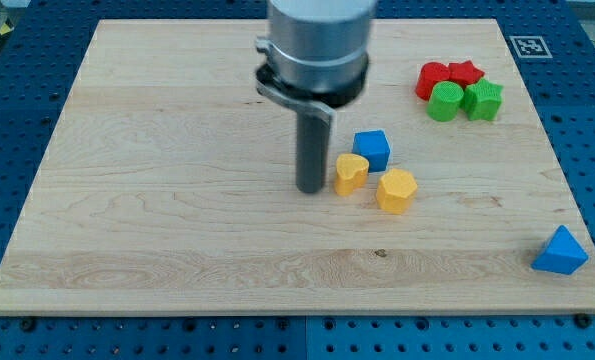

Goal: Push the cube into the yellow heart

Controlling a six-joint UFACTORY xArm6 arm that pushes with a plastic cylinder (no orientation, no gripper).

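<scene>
Blue triangle (560, 251) — board (157, 240) corner

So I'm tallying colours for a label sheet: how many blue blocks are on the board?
2. The blue cube sits mid-board, just above the two yellow blocks; the blue triangular block lies near the view's bottom-right corner. None seems hidden.

One camera only. It looks down at a slant from beyond the view's bottom edge of the wooden board (157, 230), facing toward the view's top. It stands near enough that the board nearly fills the frame, with blue pegboard (587, 150) bordering it. My arm's upper part is cropped at the top edge.
</scene>
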